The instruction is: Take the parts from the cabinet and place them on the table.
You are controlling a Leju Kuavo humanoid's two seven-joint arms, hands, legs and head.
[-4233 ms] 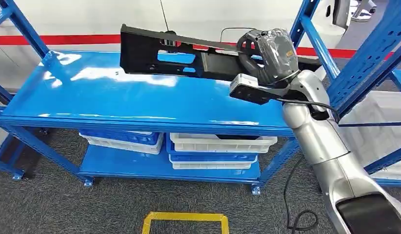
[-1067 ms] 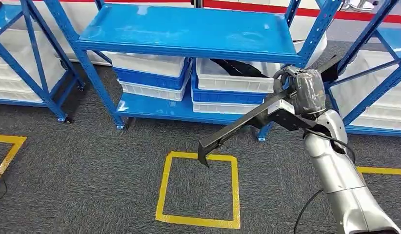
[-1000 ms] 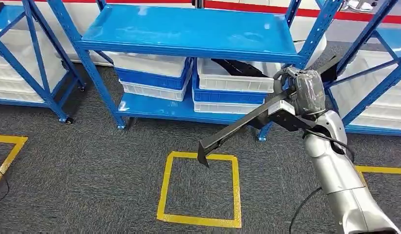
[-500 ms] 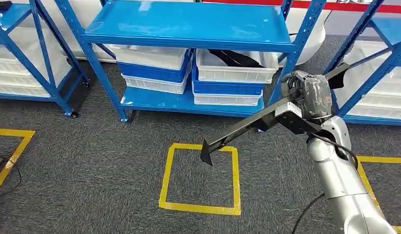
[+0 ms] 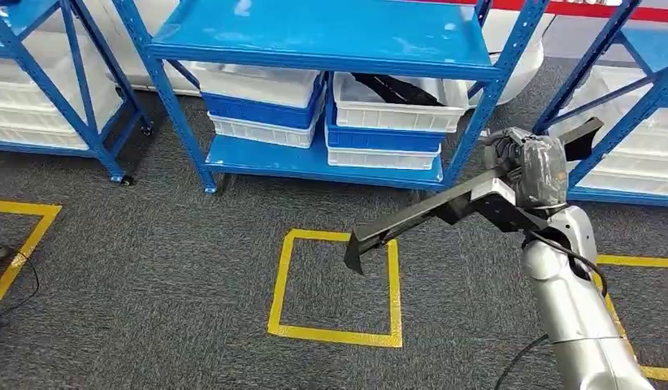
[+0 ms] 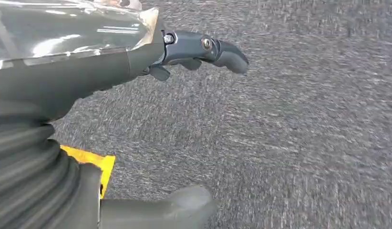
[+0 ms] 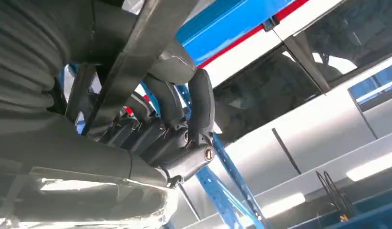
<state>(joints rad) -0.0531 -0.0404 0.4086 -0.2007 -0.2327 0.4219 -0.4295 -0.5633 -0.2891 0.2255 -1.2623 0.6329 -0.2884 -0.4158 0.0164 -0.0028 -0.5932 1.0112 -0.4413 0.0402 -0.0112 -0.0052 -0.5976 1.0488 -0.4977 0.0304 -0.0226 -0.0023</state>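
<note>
A long black plastic part (image 5: 428, 213) is gripped near one end by my right hand (image 5: 530, 166), raised in front of the blue cabinet (image 5: 323, 36). The part slants down to the left, its free tip over the yellow floor square (image 5: 335, 280). From the right wrist camera my fingers (image 7: 177, 112) wrap around the dark bar (image 7: 132, 62). My left hand (image 6: 137, 95) hangs over the grey carpet with fingers apart and holds nothing. More black parts (image 5: 396, 88) lie in a white bin (image 5: 396, 114) on the cabinet's lower shelf.
Stacked white and blue bins (image 5: 262, 101) sit on the lower shelf. Further blue racks stand at the left (image 5: 46, 89) and right (image 5: 623, 89). Yellow tape lines (image 5: 623, 260) mark the grey carpet. A black cable (image 5: 14, 276) lies on the floor at the far left.
The whole view has shifted since the earliest frame: the cabinet now lies farther back. My right hand has lifted the black part off the top shelf and carries it over the floor.
</note>
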